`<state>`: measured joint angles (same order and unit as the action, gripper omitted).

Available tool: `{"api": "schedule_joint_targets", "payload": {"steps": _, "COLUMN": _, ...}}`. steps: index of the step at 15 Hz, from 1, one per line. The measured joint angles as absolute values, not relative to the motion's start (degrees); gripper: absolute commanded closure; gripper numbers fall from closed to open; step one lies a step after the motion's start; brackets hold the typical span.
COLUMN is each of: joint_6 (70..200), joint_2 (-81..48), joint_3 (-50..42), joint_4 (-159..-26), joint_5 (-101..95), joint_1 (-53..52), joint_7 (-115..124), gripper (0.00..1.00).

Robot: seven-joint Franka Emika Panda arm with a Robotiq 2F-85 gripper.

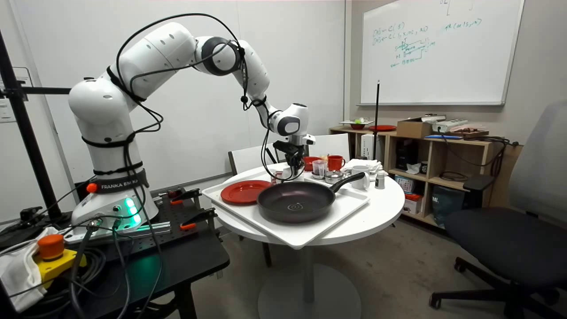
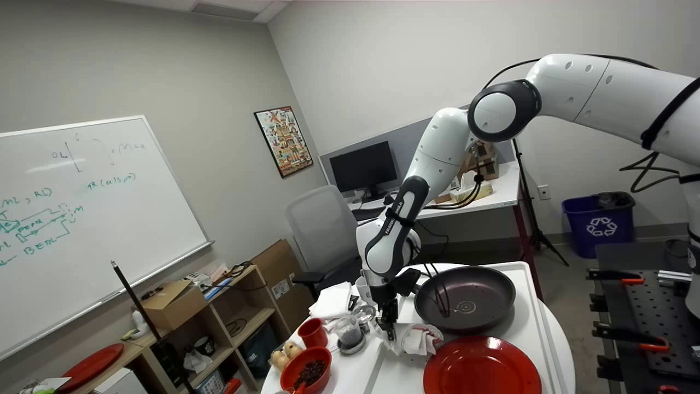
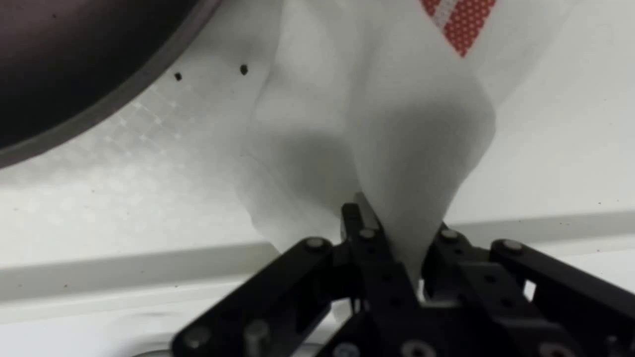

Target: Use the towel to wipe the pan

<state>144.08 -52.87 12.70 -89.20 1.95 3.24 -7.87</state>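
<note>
The pincer point(image 3: 404, 233) grips the towel point(image 3: 421, 144): in the wrist view, a narrow white fold of it goes up between the two fingers point(image 3: 369, 248), which hold it from both sides. The towel carries a red pattern, which is seen between 12 and 1 o'clock there. A part of it seems to lie on the white tray point(image 3: 555, 163), close to the rim. The pan point(image 1: 296, 201) also stands on this tray. In the wrist view its edge comes in from 10 o'clock, near the towel but apart from it as far as is visible, and two dark specks point(image 3: 243, 69) are in the gap. In an exterior view, its handle point(image 1: 347, 181) points to 2 o'clock, and the tray rests on the round white desk point(image 1: 385, 212). In an exterior view, counted from the towel, the red plate point(image 2: 481, 369) is at 4 o'clock and the pan at 2 o'clock; whether these two touch, I cannot tell. At 9 o'clock stands a red mug point(image 2: 314, 335), and near it, between 8 and 9 o'clock, a red bowl point(image 2: 309, 353) with small dark pieces point(image 2: 311, 373) inside.
</note>
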Motion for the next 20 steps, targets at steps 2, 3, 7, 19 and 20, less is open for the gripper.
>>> {"api": "schedule_joint_targets", "payload": {"steps": 2, "joint_6": 143.37, "joint_2": -53.29, "joint_3": 12.02, "joint_4": -88.38, "joint_5": 1.95, "joint_1": 2.68, "joint_7": -7.69, "gripper": 0.44}}
{"api": "schedule_joint_targets", "payload": {"steps": 3, "joint_6": 143.03, "joint_2": -53.36, "joint_3": 11.78, "joint_4": -88.12, "joint_5": 1.95, "joint_1": 2.46, "joint_7": -7.65, "gripper": 0.37}}
{"api": "schedule_joint_targets", "payload": {"steps": 7, "joint_6": 142.37, "joint_2": -53.41, "joint_3": 11.5, "joint_4": -87.67, "joint_5": 1.95, "joint_1": 1.87, "joint_7": -7.62, "gripper": 0.08}}
{"api": "schedule_joint_targets", "payload": {"steps": 19, "joint_6": 144.93, "joint_2": -41.28, "joint_3": 11.42, "joint_4": -99.63, "joint_5": 1.96, "joint_1": 0.65, "joint_7": -7.62, "gripper": 0.0}}
{"api": "schedule_joint_targets", "payload": {"steps": 20, "joint_6": 145.07, "joint_2": -38.72, "joint_3": 11.27, "joint_4": -102.36, "joint_5": 2.03, "joint_1": 0.77, "joint_7": -7.6, "gripper": 0.0}}
